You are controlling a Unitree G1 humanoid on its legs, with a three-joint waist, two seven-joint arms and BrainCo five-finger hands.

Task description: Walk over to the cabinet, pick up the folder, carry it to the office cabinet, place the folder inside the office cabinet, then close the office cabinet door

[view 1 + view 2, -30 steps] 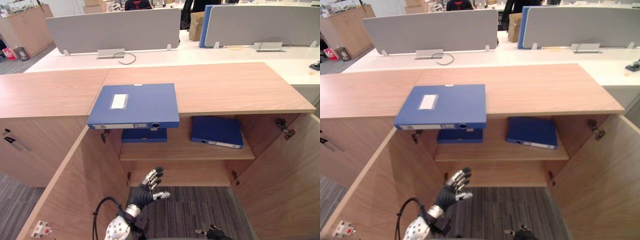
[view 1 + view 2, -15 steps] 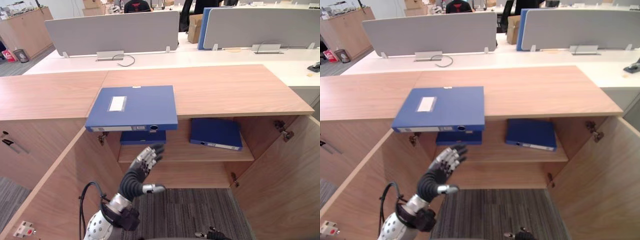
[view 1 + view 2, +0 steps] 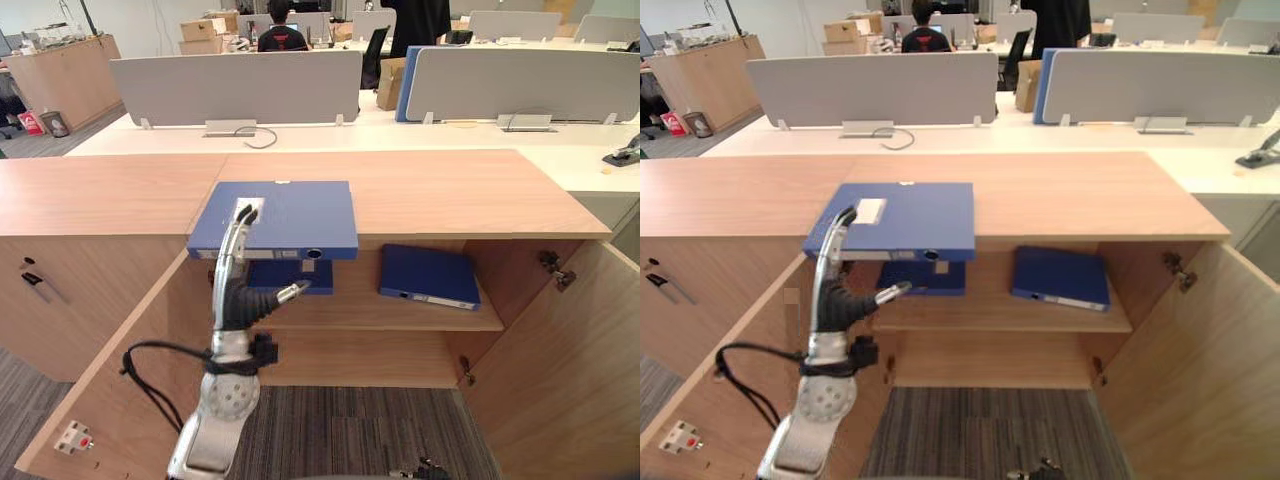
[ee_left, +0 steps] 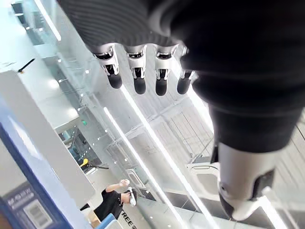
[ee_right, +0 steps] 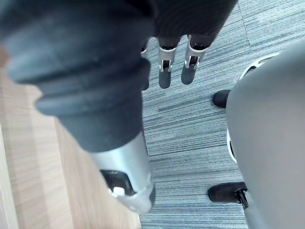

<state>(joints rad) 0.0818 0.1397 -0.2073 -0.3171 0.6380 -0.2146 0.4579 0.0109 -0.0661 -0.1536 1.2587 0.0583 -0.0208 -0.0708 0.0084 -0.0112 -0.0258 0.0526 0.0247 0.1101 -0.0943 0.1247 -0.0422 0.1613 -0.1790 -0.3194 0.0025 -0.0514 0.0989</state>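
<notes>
Three blue folders at the cabinet; the folder (image 3: 290,215) to fetch lies flat on the cabinet top (image 3: 450,190), front edge hanging out over the open compartment; two shelf folders (image 3: 430,275) lie flat on the shelf (image 3: 370,312) below, one under the overhang, one off to the right, well apart. Left door (image 3: 105,415) and right door (image 3: 560,370) stand wide open.

Progress, as judged: walk-up looks done, robot is right at the open front; pick-up not yet done, nothing gripped; carrying, placing inside and shutting the door all left; early in the task.

Left hand (image 3: 237,292) stands upright in front of the folder's front left corner, forearm near vertical beneath it; fingers (image 3: 240,225) straight and together, pointing up; thumb stuck out sideways to the right, below the folder's edge; flat open, holds nothing. Fingertips overlap the corner in the head views; cannot tell whether they touch it or sit just short. In the left wrist view the straight fingers (image 4: 138,78) show against the ceiling, nothing in the palm.

Right hand (image 5: 164,71) hangs low at the robot's side, fingers relaxed, pointing down at the carpet (image 5: 200,124); empty, idle.

Next likely needs the left hand to clamp the overhanging edge.
</notes>
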